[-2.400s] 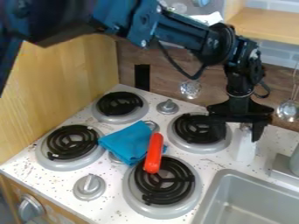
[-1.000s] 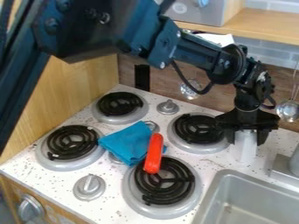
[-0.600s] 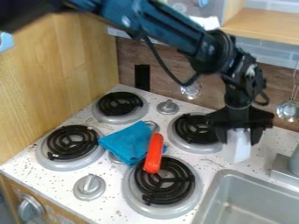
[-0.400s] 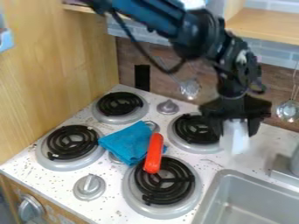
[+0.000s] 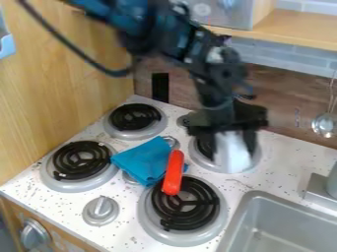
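So the big change is that our end effector [image 5: 230, 150] has swung in towards the blue cloth [image 5: 146, 158] and brought the white block [image 5: 233, 153] along with it. A moment ago that block was further right of the cloth, past the far right burner [image 5: 199, 161]. Now we've got it over that burner, just right of the cloth and a bit behind it. It's pinched between the two fingers, one on each side, and hanging down. Looks to us like the pick worked and we're mid-carry, though it's too blurry to tell how much air is under the block.

The cloth itself hasn't budged. It's bunched up on the bench [image 5: 125, 237], and the red-orange handle [image 5: 173, 172] lies against its right side, with the lower end over the near right burner [image 5: 153, 220], which is right in front of the cloth. The far left burner [image 5: 135, 116] is behind the cloth, the near left one [image 5: 82, 160] is to its left, and the grey knob [image 5: 101, 210] is in front and to the left. The sink [image 5: 289, 206] is off to the front right of the cloth, and the ladle [image 5: 325, 125] hangs well to its right.

As for what's in the way, we'd mostly watch the cloth and handle, since carrying the block low and further left could snag either one. The raised coils around the cloth also look like a wobbly place to stand a block, so we'd want to take that bit slowly
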`<state>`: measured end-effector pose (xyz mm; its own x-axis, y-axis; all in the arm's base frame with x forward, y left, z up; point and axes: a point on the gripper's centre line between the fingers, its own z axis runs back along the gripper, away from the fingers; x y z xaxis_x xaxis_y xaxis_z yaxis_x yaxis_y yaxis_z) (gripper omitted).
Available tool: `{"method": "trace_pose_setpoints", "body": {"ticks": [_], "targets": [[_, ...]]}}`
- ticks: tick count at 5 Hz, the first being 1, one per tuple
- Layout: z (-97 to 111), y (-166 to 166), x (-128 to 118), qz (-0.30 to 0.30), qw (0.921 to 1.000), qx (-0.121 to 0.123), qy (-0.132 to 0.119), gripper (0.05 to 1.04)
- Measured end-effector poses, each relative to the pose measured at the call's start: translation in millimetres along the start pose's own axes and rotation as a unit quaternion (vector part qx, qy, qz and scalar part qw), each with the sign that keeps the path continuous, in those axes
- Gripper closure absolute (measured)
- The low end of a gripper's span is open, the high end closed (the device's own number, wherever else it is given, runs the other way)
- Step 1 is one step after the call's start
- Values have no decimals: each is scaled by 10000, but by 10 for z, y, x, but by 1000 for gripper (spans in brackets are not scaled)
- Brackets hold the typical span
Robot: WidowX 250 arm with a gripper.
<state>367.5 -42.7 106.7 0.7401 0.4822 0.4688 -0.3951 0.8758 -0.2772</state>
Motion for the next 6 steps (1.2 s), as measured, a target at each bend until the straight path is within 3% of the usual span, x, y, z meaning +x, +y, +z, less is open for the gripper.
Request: {"method": "trace_pose_setpoints", "body": {"ticks": [2,3,5,6], "targets": [[384,743,5,606,9964,406,-434,265],[434,1112,35,905,9919,644,-618,265],[502,1608,110,1479,9815,923,-785,265],[394,1726,47,1696,9775,1095,-607,265]]}}
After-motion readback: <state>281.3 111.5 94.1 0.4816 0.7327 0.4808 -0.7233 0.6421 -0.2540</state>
